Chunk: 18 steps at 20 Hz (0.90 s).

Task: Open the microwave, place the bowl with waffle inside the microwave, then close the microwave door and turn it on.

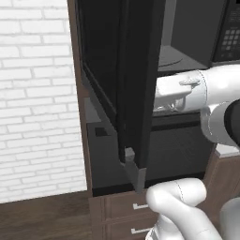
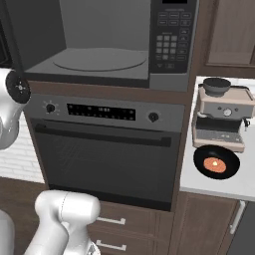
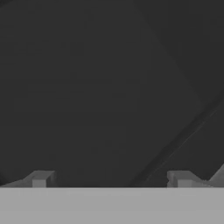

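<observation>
The microwave (image 2: 107, 42) stands open, showing its grey cavity and round turntable (image 2: 99, 60), with the keypad (image 2: 172, 45) on its right. The microwave door (image 1: 136, 84) is swung out towards the left base camera and shows almost edge-on. My arm (image 1: 183, 91) reaches behind that door at cavity height, its fingers hidden by the panel. In the hand view my gripper (image 3: 111, 179) is open, with nothing between its tips, close against a dark flat surface. The black bowl (image 2: 216, 162) with an orange waffle in it sits on the white counter (image 2: 199, 187) to the right.
A knobbed oven (image 2: 104, 149) with a display strip sits below the microwave, with drawers (image 2: 114, 224) under it. A coffee machine (image 2: 221, 117) stands on the counter just behind the bowl. A white brick wall (image 1: 35, 93) is left of the cabinet.
</observation>
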Motion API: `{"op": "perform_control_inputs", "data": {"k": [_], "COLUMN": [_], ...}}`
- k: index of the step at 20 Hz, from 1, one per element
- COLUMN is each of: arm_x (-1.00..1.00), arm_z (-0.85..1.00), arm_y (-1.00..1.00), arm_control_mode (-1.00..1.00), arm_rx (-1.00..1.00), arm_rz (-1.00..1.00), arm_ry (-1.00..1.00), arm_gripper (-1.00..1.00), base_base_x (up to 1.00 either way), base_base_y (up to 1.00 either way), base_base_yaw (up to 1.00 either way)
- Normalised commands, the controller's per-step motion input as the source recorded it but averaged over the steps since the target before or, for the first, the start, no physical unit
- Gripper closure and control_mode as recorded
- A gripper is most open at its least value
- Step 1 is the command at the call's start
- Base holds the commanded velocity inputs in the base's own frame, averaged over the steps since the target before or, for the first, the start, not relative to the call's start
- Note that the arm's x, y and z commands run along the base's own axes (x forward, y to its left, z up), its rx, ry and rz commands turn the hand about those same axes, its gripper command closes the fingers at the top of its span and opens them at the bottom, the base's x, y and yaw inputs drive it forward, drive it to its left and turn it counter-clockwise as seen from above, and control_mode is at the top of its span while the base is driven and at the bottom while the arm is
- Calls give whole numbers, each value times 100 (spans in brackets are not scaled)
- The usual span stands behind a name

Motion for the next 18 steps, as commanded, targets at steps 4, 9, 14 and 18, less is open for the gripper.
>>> {"op": "perform_control_inputs", "data": {"k": [4,9,14,18], "arm_x": [0,0,-3,-15], "arm_z": [0,0,0,0], "arm_y": [87,32,-20,-65], "arm_control_mode": [-100,-100,-100,-100], "arm_rx": [-11,-10,-10,-12], "arm_rz": [0,0,-2,-11], "arm_ry": [0,-3,-12,-12], "arm_gripper": [-100,-100,-100,-100], "base_base_x": [0,0,0,0], "base_base_y": [0,0,0,0], "base_base_yaw": [0,0,0,0]}}
